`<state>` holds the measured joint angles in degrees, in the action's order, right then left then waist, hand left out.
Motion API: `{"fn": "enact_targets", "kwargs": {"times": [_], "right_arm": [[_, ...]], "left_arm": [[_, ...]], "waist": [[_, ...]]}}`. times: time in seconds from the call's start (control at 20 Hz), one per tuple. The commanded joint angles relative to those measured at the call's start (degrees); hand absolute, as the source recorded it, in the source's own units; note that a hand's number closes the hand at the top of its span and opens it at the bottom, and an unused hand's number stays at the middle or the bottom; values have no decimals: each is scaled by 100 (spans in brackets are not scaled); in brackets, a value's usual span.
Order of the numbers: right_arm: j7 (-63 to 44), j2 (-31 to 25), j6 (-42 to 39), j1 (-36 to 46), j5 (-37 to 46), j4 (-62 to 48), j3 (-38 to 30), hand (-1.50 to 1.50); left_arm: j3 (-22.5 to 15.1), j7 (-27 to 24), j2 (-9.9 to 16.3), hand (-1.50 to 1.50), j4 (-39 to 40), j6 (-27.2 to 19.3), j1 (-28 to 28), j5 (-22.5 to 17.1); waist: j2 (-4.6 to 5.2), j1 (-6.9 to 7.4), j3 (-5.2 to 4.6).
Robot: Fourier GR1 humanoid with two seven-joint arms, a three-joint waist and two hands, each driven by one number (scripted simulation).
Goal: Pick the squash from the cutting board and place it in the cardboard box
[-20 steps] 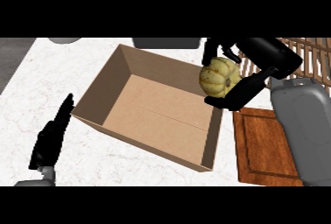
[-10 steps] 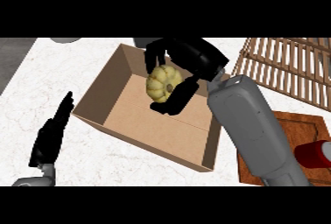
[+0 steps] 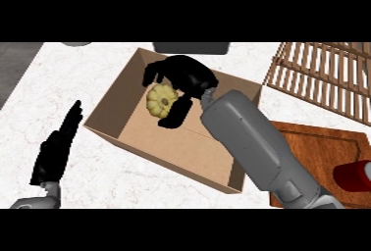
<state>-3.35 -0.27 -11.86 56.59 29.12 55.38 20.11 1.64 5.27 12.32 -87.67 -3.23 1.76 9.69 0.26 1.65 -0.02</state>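
One squash (image 3: 161,99), one cardboard box (image 3: 130,139), one cutting board (image 3: 326,152) and two hands show on the white marble counter (image 3: 109,184). The squash is small, round and flattened, pale yellow-green with ribbed lobes running into a darker dimple at its centre. It sits inside the open box, over the far left part of the box floor, and the right hand (image 3: 185,78) grasps it — black fingers curl over its top and far side while the thumb hooks under its near side. Whether the squash touches the box floor cannot be told. The grey right forearm crosses the box's right wall from the lower right. The wooden cutting board lies just right of the box, with one red object (image 3: 355,176) at its right edge, cut off by the frame. One slatted wooden rack (image 3: 326,73) lies at the upper right. The left hand (image 3: 54,149) rests at the lower left beside the box — fingers straight, holding nothing.
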Motion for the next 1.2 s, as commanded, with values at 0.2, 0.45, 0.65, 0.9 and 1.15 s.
{"fn": "enact_targets", "kwargs": {"times": [0.2, 0.45, 0.65, 0.9, 1.15], "right_arm": [[660, 27, 1177, 212, -1027, -1381, 757, -150], [740, 27, 1849, 322, -2051, -1242, 63, -150], [1014, 27, 1903, 322, -2747, -1375, -521, -150], [1235, -128, 1556, 563, -3429, -1637, -1615, -150], [1516, -1079, 1262, 643, -3592, -2222, -2209, -150]], "left_arm": [[-186, -259, -319, 0, 51, -83, -204, 105], [-268, -80, -256, 0, -175, -82, -140, 232], [-49, 230, -103, 0, -219, 56, 53, 52], [-190, -50, -227, 0, -355, -3, -367, 143], [-39, -131, -176, 0, -60, 0, -226, 118]], "waist": [[22, 67, 0], [36, 133, 4], [32, 78, 6], [17, 25, 6], [29, -43, 3]]}}
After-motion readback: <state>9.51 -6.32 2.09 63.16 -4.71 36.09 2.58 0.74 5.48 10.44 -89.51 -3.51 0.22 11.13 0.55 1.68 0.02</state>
